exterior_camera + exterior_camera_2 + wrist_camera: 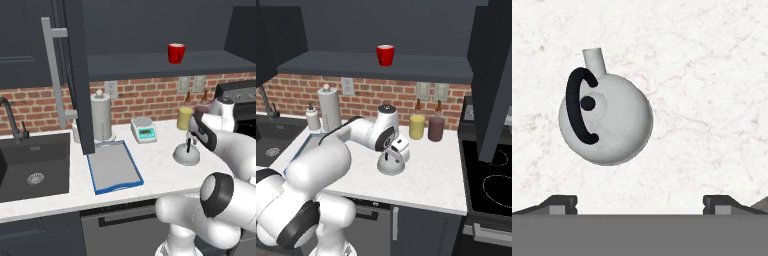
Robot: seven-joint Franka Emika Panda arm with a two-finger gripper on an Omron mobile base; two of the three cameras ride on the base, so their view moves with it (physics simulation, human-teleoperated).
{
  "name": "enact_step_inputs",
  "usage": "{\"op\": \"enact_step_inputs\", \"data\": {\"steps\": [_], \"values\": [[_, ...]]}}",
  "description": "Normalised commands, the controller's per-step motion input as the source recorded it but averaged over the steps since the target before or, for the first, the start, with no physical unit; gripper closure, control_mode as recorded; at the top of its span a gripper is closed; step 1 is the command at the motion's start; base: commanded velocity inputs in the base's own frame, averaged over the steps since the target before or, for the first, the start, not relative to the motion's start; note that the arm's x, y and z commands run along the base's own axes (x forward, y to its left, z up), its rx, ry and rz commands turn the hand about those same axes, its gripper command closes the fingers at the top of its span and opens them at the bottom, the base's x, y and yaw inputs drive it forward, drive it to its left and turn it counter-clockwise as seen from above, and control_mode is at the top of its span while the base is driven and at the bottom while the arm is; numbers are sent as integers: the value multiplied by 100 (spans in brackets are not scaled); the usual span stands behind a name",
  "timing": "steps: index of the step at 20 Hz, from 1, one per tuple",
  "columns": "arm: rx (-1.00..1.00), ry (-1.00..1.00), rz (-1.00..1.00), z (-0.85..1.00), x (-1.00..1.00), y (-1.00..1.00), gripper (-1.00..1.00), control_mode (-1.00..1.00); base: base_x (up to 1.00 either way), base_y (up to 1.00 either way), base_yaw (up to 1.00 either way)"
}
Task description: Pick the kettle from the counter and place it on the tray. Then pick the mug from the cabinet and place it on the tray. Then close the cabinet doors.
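Claw wide open, empty, above kettle

no readable text; scale display digits illegible.

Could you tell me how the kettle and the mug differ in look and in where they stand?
The kettle is a squat silver-grey dome with a black arched handle; the mug is small, bright red and straight-sided. The kettle stands on the white counter, the mug up on the cabinet shelf. Both stand upright, and nothing holds either.
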Motion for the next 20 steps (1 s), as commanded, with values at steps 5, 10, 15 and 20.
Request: {"op": "enact_step_inputs", "data": {"steps": [5,10,15,20], "values": [[0,0,-3,-3,14,0,-100,-100,0,0,0],[1,0,-2,0,2,0,-100,-100,0,0,0],[0,0,0,0,18,3,-100,-100,0,0,0],[4,0,0,0,26,2,-100,-100,0,0,0]]}}
